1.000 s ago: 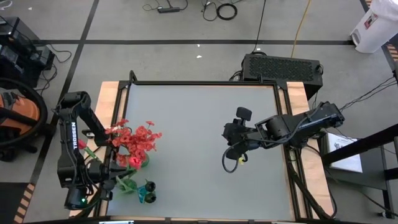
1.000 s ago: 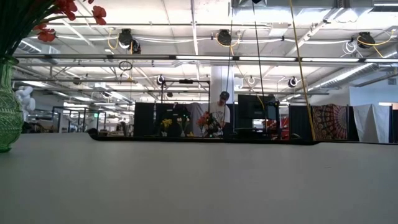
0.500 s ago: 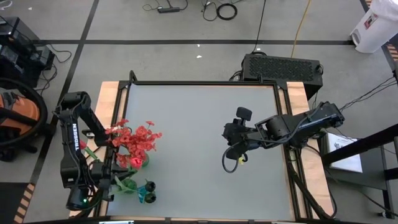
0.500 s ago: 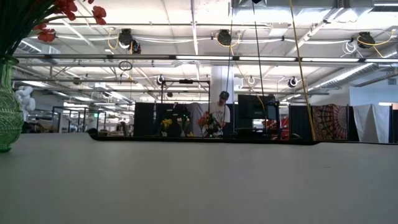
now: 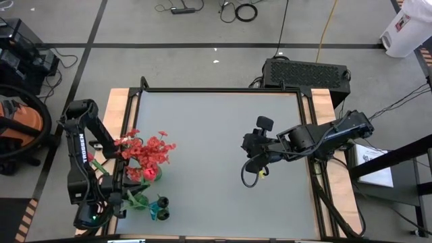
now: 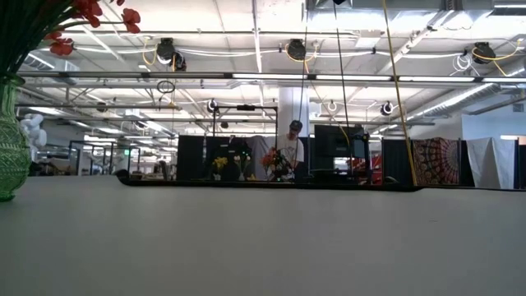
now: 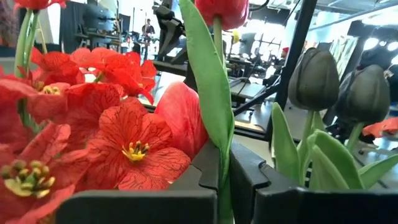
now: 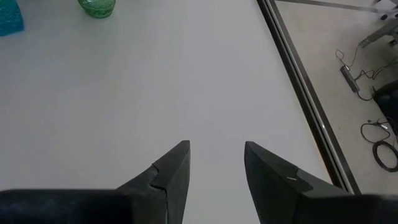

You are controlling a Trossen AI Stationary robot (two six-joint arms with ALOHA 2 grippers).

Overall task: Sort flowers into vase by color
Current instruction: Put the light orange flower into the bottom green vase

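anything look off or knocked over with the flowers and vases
One thing stands out. The green vase stands upright holding red flowers; the left claw is shut on a red tulip's stem, and another red tulip lies loose on the table's left edge.

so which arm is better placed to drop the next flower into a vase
Left. The left gripper is shut on a green stem of a red tulip, right beside the green vase and blue vase. The right gripper hangs open and empty over bare table, far from both.
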